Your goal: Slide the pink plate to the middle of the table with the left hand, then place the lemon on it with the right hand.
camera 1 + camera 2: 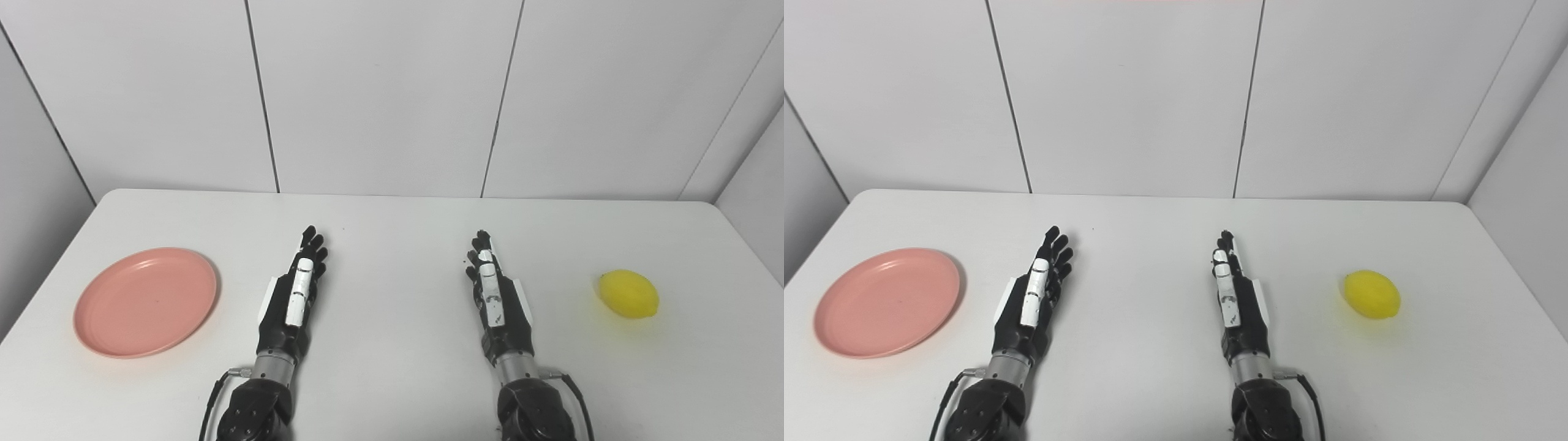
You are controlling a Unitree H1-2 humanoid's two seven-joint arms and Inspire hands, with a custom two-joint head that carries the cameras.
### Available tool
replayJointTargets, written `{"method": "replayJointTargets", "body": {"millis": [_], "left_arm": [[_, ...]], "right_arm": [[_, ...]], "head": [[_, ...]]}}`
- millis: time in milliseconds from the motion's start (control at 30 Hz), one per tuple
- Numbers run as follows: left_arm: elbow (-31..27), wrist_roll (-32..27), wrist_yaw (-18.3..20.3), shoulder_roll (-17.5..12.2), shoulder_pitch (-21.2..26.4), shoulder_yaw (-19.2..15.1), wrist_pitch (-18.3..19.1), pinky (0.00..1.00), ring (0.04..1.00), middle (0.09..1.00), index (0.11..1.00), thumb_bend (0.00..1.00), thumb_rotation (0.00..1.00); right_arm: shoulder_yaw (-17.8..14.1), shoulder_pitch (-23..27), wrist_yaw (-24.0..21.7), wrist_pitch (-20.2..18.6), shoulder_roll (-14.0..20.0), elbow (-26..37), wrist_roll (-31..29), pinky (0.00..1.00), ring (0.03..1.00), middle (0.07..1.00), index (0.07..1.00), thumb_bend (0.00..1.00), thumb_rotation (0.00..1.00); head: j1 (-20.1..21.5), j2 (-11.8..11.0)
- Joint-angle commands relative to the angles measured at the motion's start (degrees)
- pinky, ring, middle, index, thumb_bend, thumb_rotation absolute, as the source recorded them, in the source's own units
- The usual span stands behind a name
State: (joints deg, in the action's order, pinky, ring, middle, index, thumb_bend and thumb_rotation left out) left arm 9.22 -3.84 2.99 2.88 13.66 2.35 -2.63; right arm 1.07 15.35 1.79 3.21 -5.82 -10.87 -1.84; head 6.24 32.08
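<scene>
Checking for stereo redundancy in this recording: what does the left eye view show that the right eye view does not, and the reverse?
Only the left eye view shows more of the grey side wall at the left edge. Only the right eye view shows more side wall and tabletop right of the lemon. Both share the white table, the empty pink plate at its left, the lemon at its right, and the left hand and right hand lying extended between them, holding nothing.
</scene>
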Motion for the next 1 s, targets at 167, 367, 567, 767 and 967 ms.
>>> {"method": "replayJointTargets", "body": {"millis": [167,367,567,767,967], "left_arm": [[-0.93,0.15,0.86,-0.83,0.62,0.21,0.45,1.00,0.996,0.998,0.997,0.49,1.00],[-1.06,0.22,0.80,-1.10,0.90,0.06,0.97,1.00,0.990,0.996,0.996,0.49,1.00],[-0.56,0.49,0.33,-1.02,1.23,-0.17,0.44,1.00,0.997,1.000,0.999,0.50,1.00],[0.70,0.67,-1.03,-0.40,1.53,-1.16,-1.19,1.00,0.990,0.996,0.992,0.50,1.00],[1.21,0.35,-0.92,-0.49,1.73,-1.41,-1.69,1.00,0.997,1.000,1.000,0.51,1.00]], "right_arm": [[0.07,0.85,0.15,1.72,-0.46,1.99,0.05,1.00,1.000,1.000,1.000,0.68,1.00],[-0.22,1.15,0.31,2.26,-0.85,1.69,-0.52,1.00,1.000,1.000,1.000,0.68,1.00],[0.04,1.13,0.82,2.19,-0.99,1.86,0.35,1.00,1.000,1.000,1.000,0.68,1.00],[0.27,1.21,0.72,2.67,-1.10,1.33,0.44,1.00,1.000,1.000,1.000,0.67,1.00],[0.39,1.15,0.54,2.85,-1.39,1.42,0.31,1.00,1.000,1.000,1.000,0.65,1.00]], "head": [[0.96,0.03],[1.09,0.98],[1.62,0.89],[2.42,0.69],[2.54,1.00]]}}
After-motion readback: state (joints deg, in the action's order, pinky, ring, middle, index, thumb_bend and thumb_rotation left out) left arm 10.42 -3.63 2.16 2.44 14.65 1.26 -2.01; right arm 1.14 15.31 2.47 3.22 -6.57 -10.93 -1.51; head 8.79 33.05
